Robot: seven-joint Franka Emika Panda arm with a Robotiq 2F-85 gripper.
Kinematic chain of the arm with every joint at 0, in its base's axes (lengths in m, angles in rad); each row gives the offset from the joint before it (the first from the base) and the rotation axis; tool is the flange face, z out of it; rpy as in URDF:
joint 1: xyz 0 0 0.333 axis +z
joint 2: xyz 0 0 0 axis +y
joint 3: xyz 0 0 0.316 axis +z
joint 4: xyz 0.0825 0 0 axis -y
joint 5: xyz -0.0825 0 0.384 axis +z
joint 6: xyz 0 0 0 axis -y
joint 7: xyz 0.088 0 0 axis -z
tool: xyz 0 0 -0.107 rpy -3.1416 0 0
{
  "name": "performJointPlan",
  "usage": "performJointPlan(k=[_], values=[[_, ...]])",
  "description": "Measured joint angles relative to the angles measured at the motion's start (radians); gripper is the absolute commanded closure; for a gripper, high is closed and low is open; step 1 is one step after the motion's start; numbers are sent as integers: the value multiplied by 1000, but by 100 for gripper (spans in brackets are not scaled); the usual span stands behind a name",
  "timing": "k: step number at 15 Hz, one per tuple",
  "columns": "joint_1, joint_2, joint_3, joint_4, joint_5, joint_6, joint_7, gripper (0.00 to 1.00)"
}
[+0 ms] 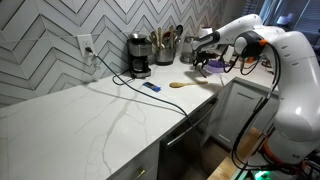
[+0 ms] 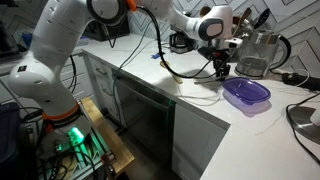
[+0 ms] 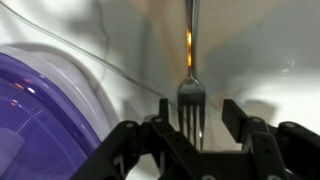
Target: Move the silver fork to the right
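The silver fork (image 3: 190,95) lies on the white counter, its tines toward the camera and its slender handle running away. My gripper (image 3: 197,108) is open, one finger on each side of the tines; the left finger is close to them and a gap shows on the right. In both exterior views the gripper (image 1: 207,62) (image 2: 222,70) is down at the counter, and I cannot make out the fork there.
A purple plastic container (image 2: 246,94) (image 3: 40,110) sits right beside the gripper. A tan wooden spoon (image 1: 183,84) and a small blue flat object (image 1: 151,88) lie on the counter. A coffee maker (image 1: 139,55), a utensil holder (image 1: 166,48) and a glass kettle (image 2: 262,52) stand by the wall.
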Motion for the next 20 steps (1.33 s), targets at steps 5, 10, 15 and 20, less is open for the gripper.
performJointPlan(k=[5,10,15,20], values=[[18,-44,3,46,-2,-137,-15,0],[64,-168,2,67,-63,-436,-53,0],[118,-292,8,55,-134,-610,-133,0],[132,-320,9,45,-153,-620,-163,0]])
